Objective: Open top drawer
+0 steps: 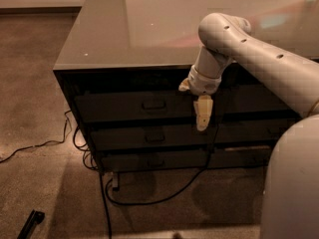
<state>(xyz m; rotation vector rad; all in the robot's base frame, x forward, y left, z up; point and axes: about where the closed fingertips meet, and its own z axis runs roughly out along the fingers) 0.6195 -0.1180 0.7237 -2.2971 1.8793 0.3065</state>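
The top drawer (119,106) has a dark front with a small rectangular pull (153,104) at its centre and sits closed under the grey cabinet top (149,29). My gripper (203,119) hangs pointing down in front of the drawer fronts, to the right of the pull and a little below it, at the seam between the top and second drawers. It holds nothing that I can see.
Two thinner dark drawers (149,136) with like pulls lie below. Black cables (164,195) run over the carpet under and left of the cabinet. A dark object (31,223) lies on the floor at bottom left. My arm (269,68) crosses from the right.
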